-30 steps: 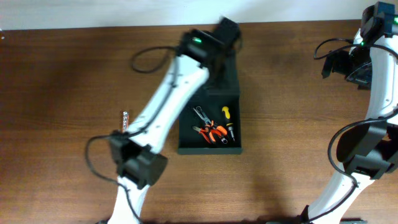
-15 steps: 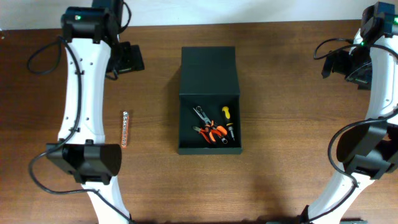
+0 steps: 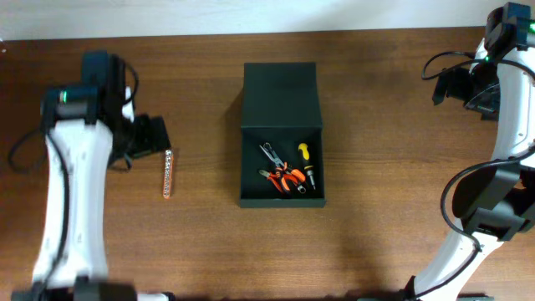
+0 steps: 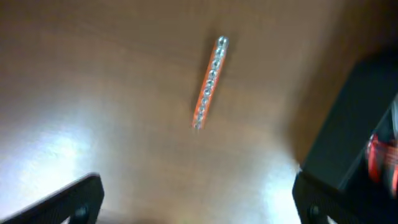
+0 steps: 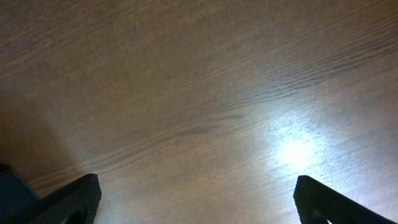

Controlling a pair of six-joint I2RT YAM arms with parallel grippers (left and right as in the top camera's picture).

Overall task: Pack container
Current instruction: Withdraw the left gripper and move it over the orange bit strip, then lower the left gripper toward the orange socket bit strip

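Observation:
The container [image 3: 280, 201], a dark square box, stands open mid-table with its flap lid [image 3: 281, 92] laid back. Inside lie orange-handled pliers [image 3: 286, 178] and a yellow-handled screwdriver [image 3: 306, 162]. An orange strip of silver bits [image 3: 168, 173] lies on the wood left of the box. My left gripper [image 3: 153, 137] hovers open just left of that strip. In the left wrist view the strip [image 4: 209, 83] lies ahead of the empty gripper [image 4: 198, 202], and the container's corner [image 4: 354, 143] shows at the right. My right gripper [image 3: 456, 84] stays open at the far right, over bare wood [image 5: 198, 199].
The wooden table [image 3: 384, 184] ends at a pale wall along the back. The right arm's white links and cables [image 3: 501, 167] occupy the right edge. The left arm's body [image 3: 71, 201] runs down the left side.
The left arm swung away from the container's lid to the far left, then came forward beside the bit strip. Its jaws opened slightly wider. The right arm has not moved.

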